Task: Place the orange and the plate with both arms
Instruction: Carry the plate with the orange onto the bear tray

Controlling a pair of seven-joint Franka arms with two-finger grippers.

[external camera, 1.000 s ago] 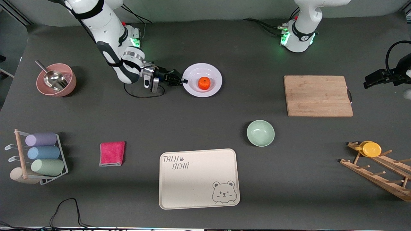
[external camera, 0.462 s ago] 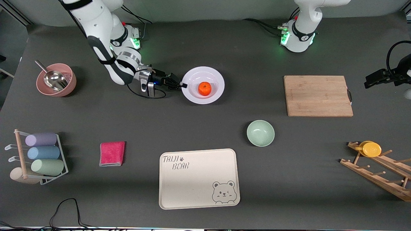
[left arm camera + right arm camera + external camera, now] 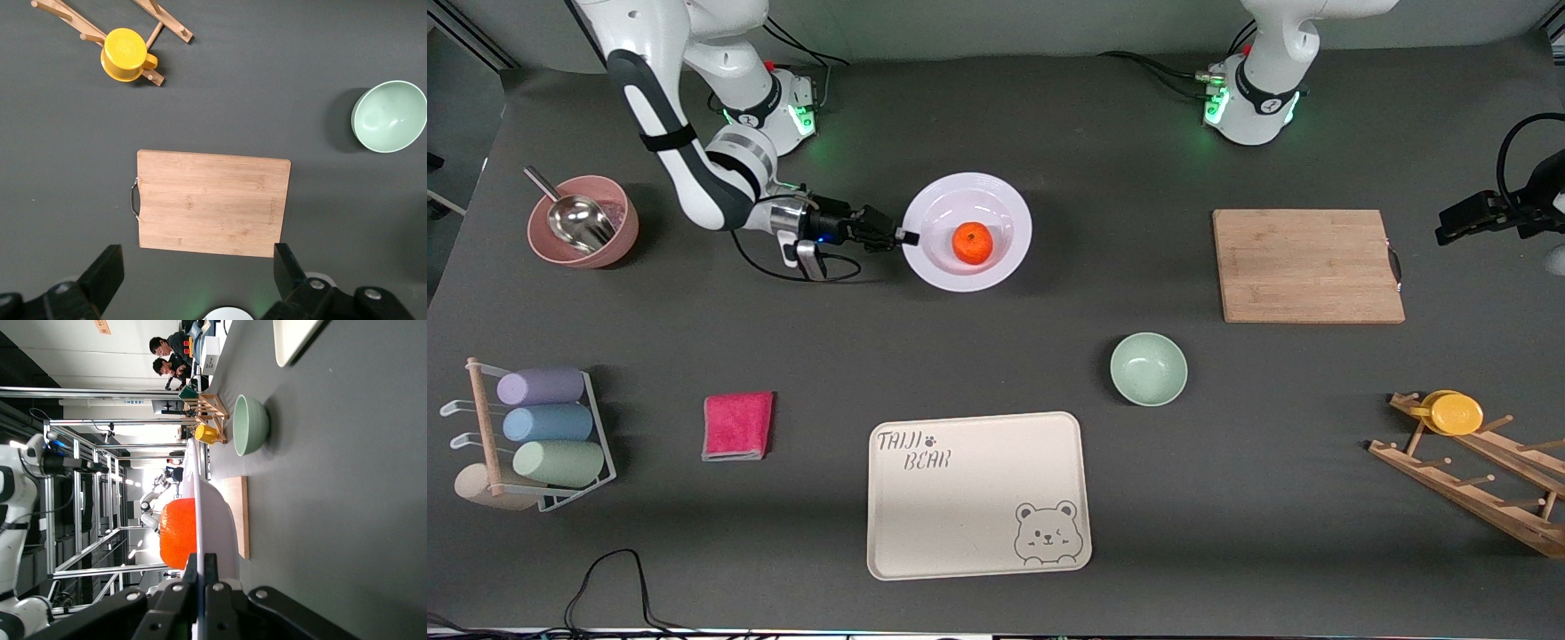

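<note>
A: Where do things stand?

B: The orange sits in the well of the plate, in the upper middle of the front frame. The right pincer is clamped narrow on the plate's rim, at the edge toward the right arm's end of the worktop. In the right wrist view the plate seems to ride above the worktop, and I judge it lifted, though that angle is poor.

A: And the other arm?

B: It waits. The left pincer hangs wide open and empty, high over the board in the upper right of the front frame.

A: So what is done?

B: The orange is on the plate and the plate is gripped. Setting it down is left. I guess the tray at the lower middle, or the board, is the goal, but nothing shows which. The left arm's share looks not yet begun.
</note>
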